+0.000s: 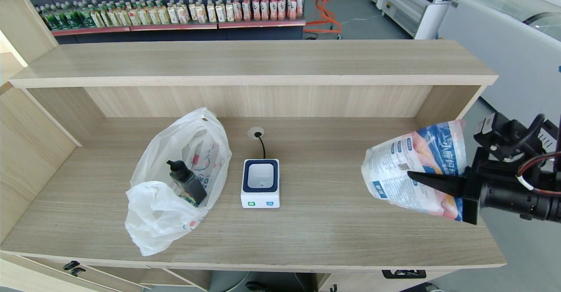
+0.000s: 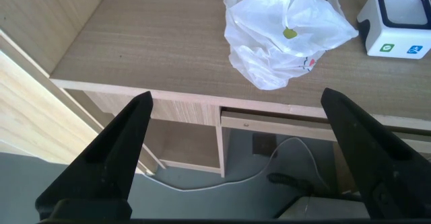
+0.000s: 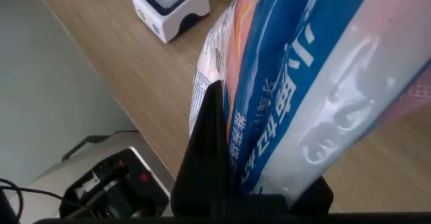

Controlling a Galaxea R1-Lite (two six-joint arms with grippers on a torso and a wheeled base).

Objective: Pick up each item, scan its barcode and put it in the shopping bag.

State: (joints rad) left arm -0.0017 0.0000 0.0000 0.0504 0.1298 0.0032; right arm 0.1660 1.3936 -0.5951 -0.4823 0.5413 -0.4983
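Right gripper (image 1: 427, 181): clamps packet (image 1: 407, 165) above counter's (image 1: 333, 213) right end.
Left gripper (image 2: 236, 99): spread wide, past front edge.
Room: scanner (image 1: 260, 182) well apart from packet.

I see a matt, pale wood-grain surface (image 1: 333, 222). The bag (image 1: 149, 213) is thin, crinkled, half-clear white plastic; the bottle (image 1: 187, 181) inside looks like dull dark plastic. The scanner (image 1: 260, 182) is smooth white plastic with a glossy window. The packet (image 1: 412, 160) is shiny printed film, and the right pincer (image 1: 414, 176) gripping it is matt black.
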